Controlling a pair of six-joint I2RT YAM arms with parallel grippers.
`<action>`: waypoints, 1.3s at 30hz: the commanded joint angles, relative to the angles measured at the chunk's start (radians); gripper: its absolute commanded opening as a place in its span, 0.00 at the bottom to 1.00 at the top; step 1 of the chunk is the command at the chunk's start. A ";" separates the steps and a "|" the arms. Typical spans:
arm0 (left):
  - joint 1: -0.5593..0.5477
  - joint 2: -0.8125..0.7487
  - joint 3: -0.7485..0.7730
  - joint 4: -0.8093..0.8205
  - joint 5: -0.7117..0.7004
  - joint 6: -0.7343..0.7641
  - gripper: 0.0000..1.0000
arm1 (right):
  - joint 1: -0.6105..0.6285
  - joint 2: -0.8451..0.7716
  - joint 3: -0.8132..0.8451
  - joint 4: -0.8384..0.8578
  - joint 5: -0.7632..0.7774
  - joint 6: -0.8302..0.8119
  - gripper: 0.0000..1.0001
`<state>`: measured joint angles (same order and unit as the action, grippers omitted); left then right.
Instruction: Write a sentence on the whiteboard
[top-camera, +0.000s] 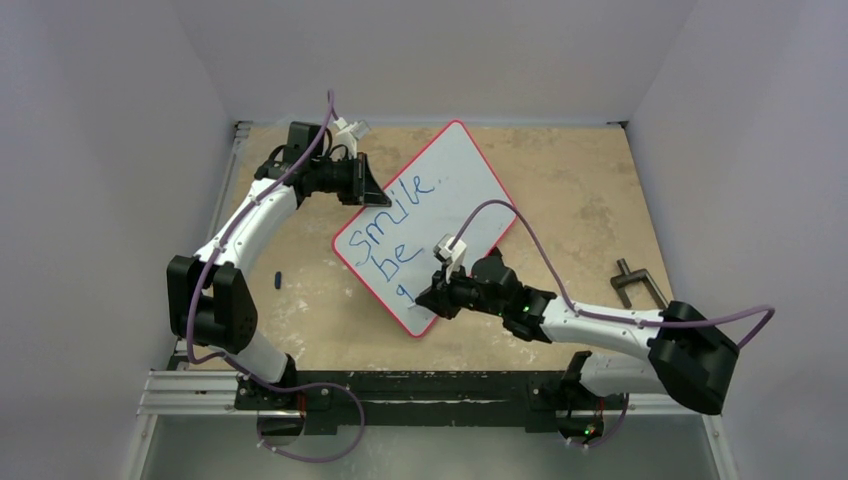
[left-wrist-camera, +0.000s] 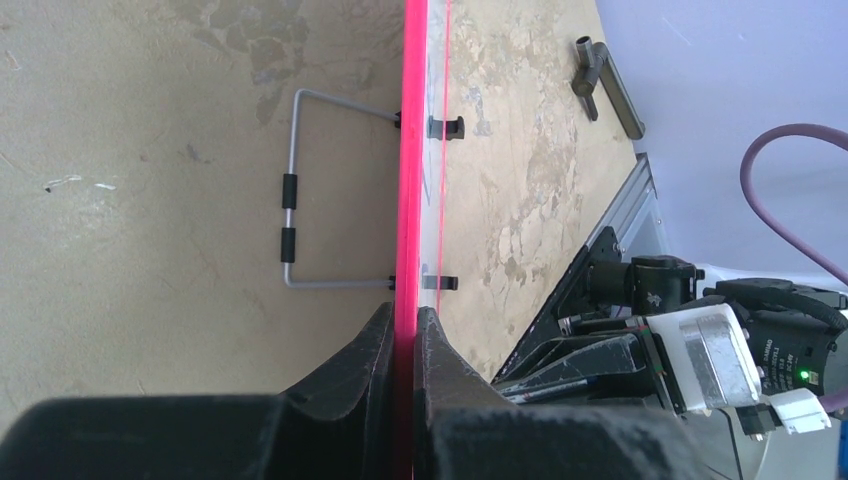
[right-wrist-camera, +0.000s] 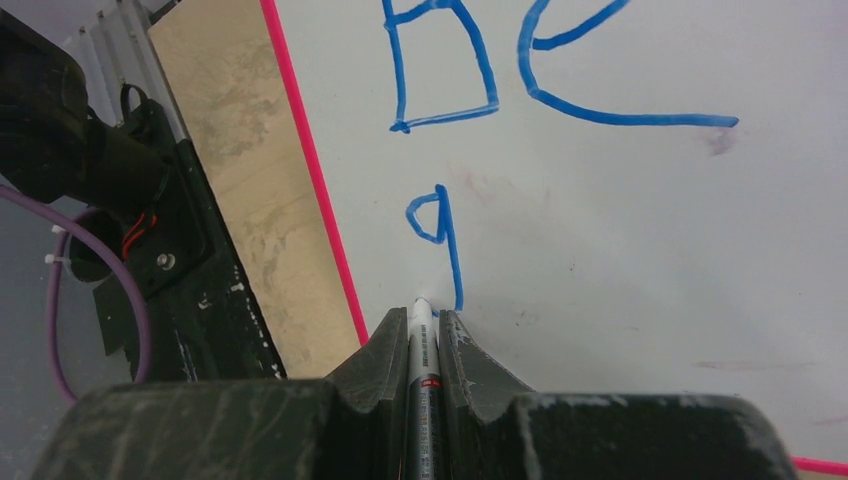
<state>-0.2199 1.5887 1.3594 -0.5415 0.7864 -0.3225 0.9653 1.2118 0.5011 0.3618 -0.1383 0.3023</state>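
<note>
The whiteboard with a thin red rim lies slanted on the table. Blue writing on it reads "smile", "be" and a "g". My left gripper is shut on the board's upper-left rim, which runs edge-on between its fingers. My right gripper is shut on a marker. The marker's tip rests on the board at the foot of the "g", near the board's lower corner.
A small dark marker cap lies on the table left of the board. A black clamp tool lies at the right. The board's wire stand shows under it. Grey walls enclose the table.
</note>
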 joint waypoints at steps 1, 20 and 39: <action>0.013 -0.025 0.023 0.025 -0.068 -0.020 0.00 | 0.006 0.028 0.072 0.013 0.008 -0.022 0.00; 0.013 -0.027 0.022 0.025 -0.068 -0.020 0.00 | 0.007 -0.102 0.123 -0.054 0.187 -0.042 0.00; 0.013 -0.029 0.023 0.024 -0.070 -0.020 0.00 | 0.007 -0.025 0.154 -0.029 0.174 -0.051 0.00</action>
<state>-0.2192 1.5887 1.3594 -0.5564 0.7746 -0.3565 0.9703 1.1809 0.6075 0.2993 0.0162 0.2672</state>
